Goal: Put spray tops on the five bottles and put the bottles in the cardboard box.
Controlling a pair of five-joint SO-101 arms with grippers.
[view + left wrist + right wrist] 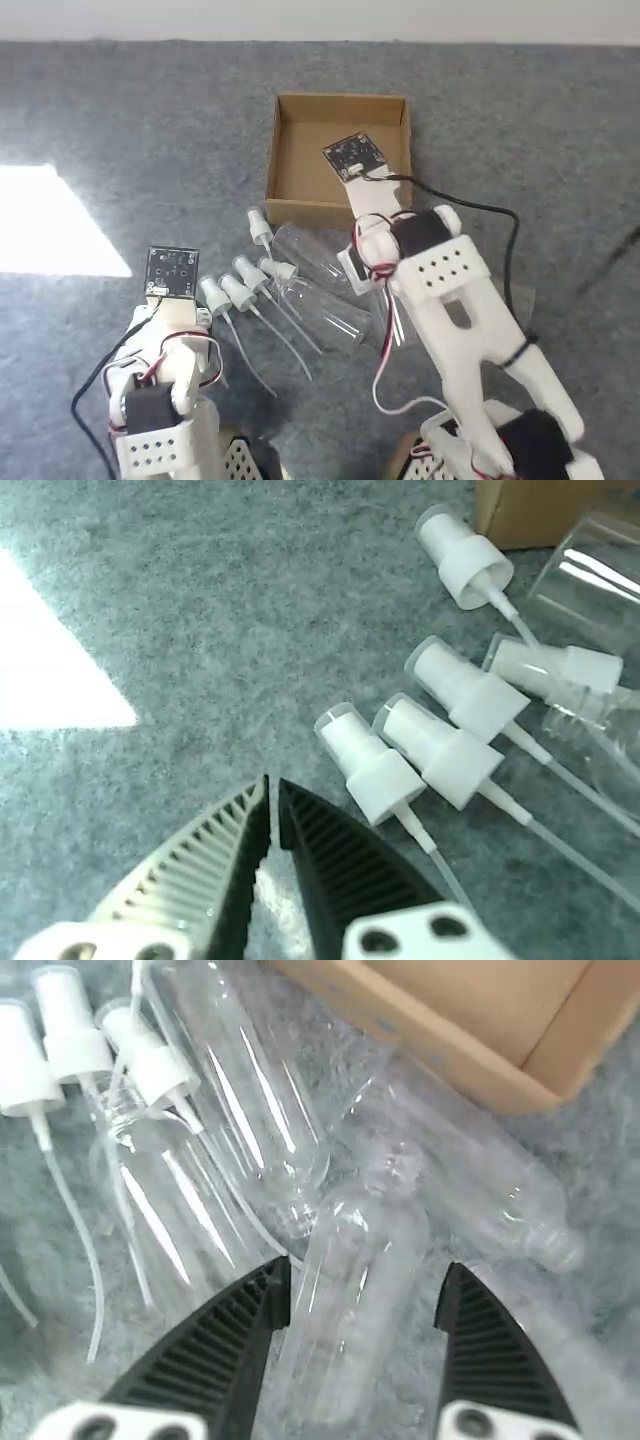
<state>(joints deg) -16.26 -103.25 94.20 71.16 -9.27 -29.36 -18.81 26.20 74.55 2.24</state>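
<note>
Several white spray tops (440, 750) with long dip tubes lie loose on the grey table, just ahead of my left gripper (270, 785), which is shut and holds nothing. Clear plastic bottles (312, 258) lie on their sides in a heap in front of the cardboard box (290, 190). My right gripper (365, 1290) is open low over the heap, with one clear bottle (355, 1260) lying between its fingers, neck toward the box (470, 1020). One spray top (150, 1055) rests across another bottle (165, 1195).
The open box's bare floor (310, 150) lies beyond the right arm's wrist (352, 155). A bright patch of light (45, 225) falls on the table at the left. Grey table stretches around the left arm (165, 390).
</note>
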